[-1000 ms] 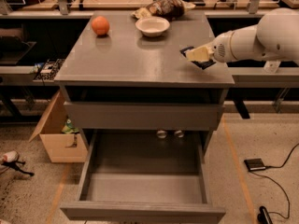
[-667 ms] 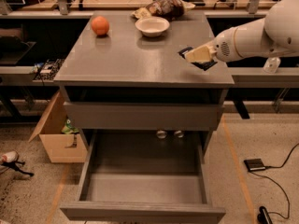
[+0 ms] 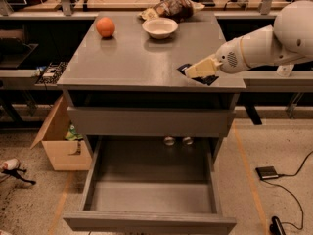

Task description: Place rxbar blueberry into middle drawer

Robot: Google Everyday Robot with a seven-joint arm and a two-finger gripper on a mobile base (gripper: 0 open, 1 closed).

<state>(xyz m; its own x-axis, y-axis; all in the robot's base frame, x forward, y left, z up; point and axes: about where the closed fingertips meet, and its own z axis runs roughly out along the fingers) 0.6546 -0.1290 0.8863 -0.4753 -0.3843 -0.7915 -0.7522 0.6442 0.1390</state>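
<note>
Gripper (image 3: 199, 70) holding rxbar blueberry (image 3: 210, 80) over R-front of cabinet top (image 3: 132, 58); middle drawer (image 3: 146, 223) open.

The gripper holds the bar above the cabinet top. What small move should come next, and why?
Probably a short move toward the front, past the edge, then down. The gripper holds the bar above the cabinet top near its front edge, and the drawer stands open below. The bar must clear that edge before it can go down there.
</note>
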